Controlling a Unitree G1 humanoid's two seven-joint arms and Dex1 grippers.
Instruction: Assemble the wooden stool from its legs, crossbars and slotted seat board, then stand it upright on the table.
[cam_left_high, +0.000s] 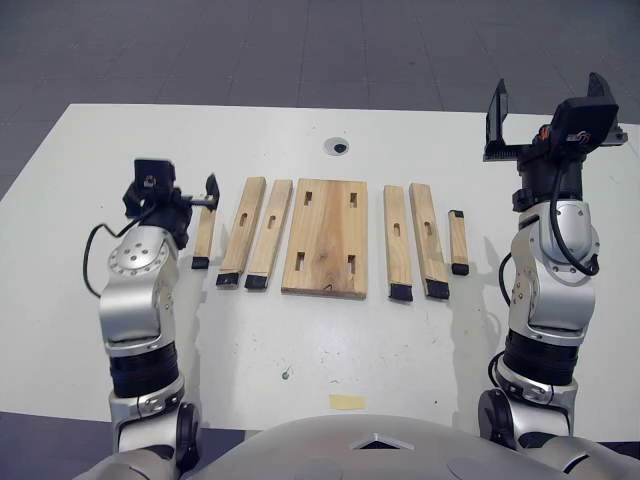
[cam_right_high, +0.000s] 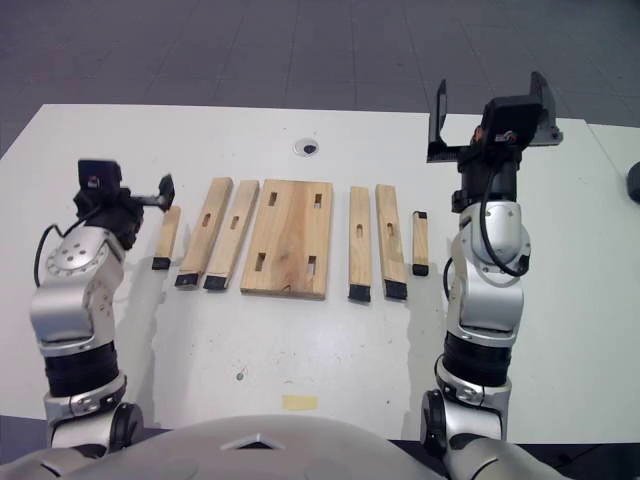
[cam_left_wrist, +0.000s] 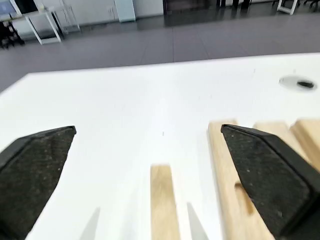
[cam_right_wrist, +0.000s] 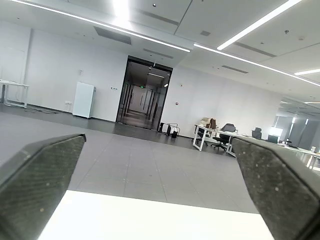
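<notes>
left wrist view: crossbar (cam_left_wrist: 162, 205) blurred, cut off at edge | speck (cam_left_high: 286, 375) too small to identify

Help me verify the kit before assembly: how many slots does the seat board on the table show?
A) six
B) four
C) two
B: the slotted seat board has four dark slots, one pair toward its far edge and one pair toward its near edge.

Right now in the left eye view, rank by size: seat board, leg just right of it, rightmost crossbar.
seat board
leg just right of it
rightmost crossbar
All lie in one row; nearness hardly matters.
</notes>
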